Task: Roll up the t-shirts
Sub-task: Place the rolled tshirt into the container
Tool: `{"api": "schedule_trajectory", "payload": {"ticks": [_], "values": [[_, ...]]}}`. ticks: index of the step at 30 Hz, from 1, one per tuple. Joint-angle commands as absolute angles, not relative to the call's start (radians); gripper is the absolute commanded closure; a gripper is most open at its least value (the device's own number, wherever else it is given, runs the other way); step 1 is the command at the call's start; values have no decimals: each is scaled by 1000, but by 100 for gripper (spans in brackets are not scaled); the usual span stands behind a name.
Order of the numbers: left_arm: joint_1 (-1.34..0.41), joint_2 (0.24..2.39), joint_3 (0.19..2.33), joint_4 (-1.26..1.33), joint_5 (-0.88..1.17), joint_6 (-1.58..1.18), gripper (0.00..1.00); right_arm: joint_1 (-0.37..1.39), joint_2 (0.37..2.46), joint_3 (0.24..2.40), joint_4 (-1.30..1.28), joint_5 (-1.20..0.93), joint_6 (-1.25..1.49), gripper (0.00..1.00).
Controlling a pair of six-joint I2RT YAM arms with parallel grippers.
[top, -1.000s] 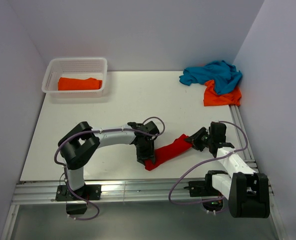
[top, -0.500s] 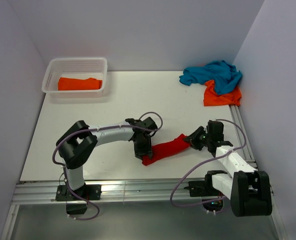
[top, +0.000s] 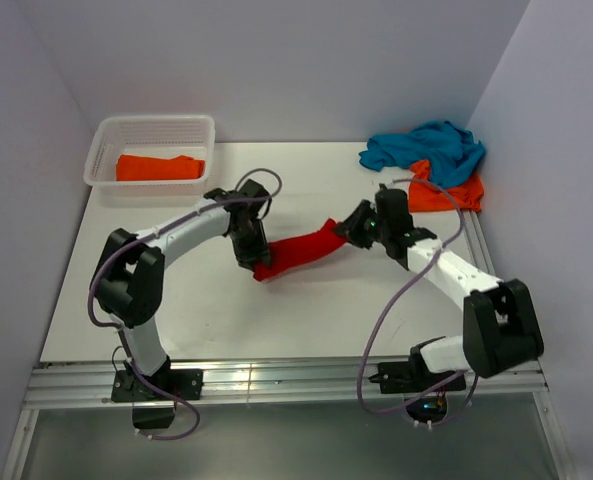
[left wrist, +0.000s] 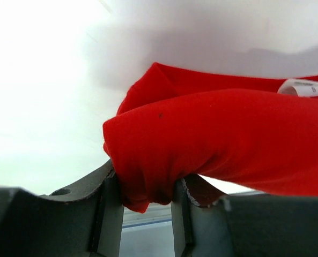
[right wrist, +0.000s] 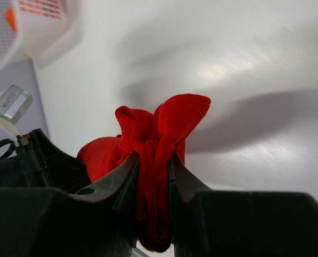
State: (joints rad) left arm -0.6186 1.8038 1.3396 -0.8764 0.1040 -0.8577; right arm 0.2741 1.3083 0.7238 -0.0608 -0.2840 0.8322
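Left gripper [top: 255, 258] & right gripper [top: 354, 226] are each clamped on one end of the rolled red t-shirt [top: 298, 250] at mid-table, so we judge the carry step is on; next we must move both together to far-left basket [top: 154, 128] w/o loosening.

White table [top: 306, 310], basket [top: 154, 118], shirt heap [top: 431, 160]

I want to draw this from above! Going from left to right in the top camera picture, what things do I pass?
white basket → left gripper → red shirt → right gripper → blue shirt
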Motion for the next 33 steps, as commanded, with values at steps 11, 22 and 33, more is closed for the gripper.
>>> {"api": "schedule_trajectory", "payload": {"ticks": [11,22,33], "values": [[-174,1966,1991,-1203,-147,-649,100,475,1926,1652,-31,-158,937,100],[-2,2167,2123,-893,-138,-566,100,554,2383,2167,189,-120,1126,100],[46,2306,2322,-723,-143,-491,100,589,2442,2189,244,-158,1094,100]]}}
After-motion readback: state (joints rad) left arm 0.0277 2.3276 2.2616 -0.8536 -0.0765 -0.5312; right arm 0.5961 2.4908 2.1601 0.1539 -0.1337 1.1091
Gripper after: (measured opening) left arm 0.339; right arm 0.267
